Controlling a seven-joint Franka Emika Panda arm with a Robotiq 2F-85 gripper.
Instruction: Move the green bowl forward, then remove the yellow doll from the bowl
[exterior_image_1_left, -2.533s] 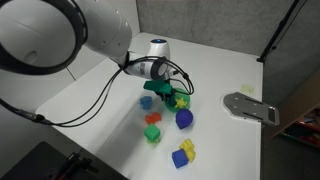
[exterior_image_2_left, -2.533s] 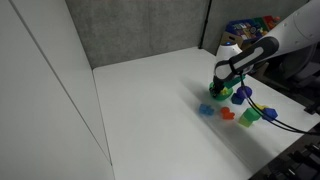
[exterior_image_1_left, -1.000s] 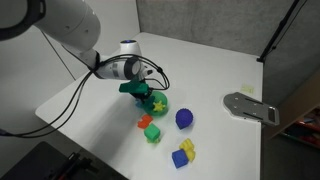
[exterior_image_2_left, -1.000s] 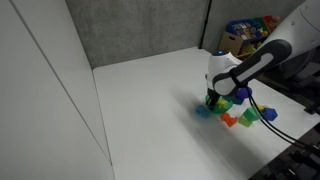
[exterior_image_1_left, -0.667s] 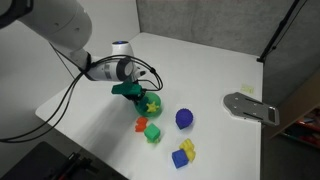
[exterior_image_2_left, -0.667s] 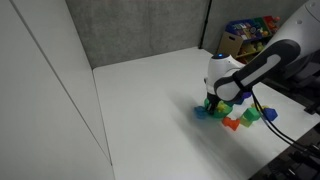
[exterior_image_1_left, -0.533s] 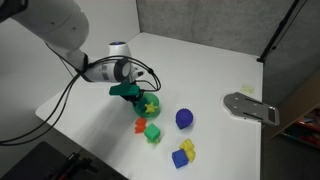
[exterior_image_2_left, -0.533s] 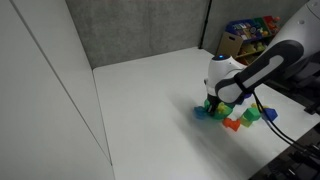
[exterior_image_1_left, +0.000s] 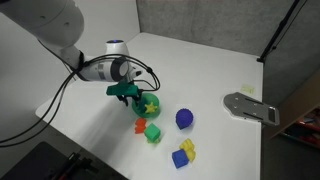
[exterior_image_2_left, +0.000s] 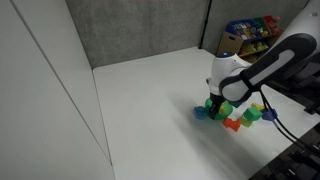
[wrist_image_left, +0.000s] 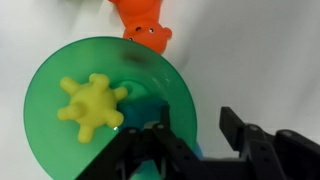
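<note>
Green round plastic bowl (wrist_image_left: 55, 165) on white tabletop (wrist_image_left: 265, 55), just beside orange toy figure (wrist_image_left: 140, 18), cradling yellow star-like soft doll (wrist_image_left: 90, 105); black gripper (wrist_image_left: 205, 142) spread astride rim, one finger inside, seemingly to let it go after dragging it.

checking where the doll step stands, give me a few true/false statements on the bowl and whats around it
1. The yellow doll lies inside the green bowl. True.
2. The orange toy sits in the bowl with the doll. False: in the wrist view it is on the table outside the bowl, close by its rim.
3. The gripper straddles the bowl's rim, with one finger over the inside and one outside. True.
4. The gripper holds the yellow doll. False: the doll lies free in the bowl, away from the fingers.
5. The blue ball rests against the bowl. False: in an exterior view it stands on the table apart from the bowl.
</note>
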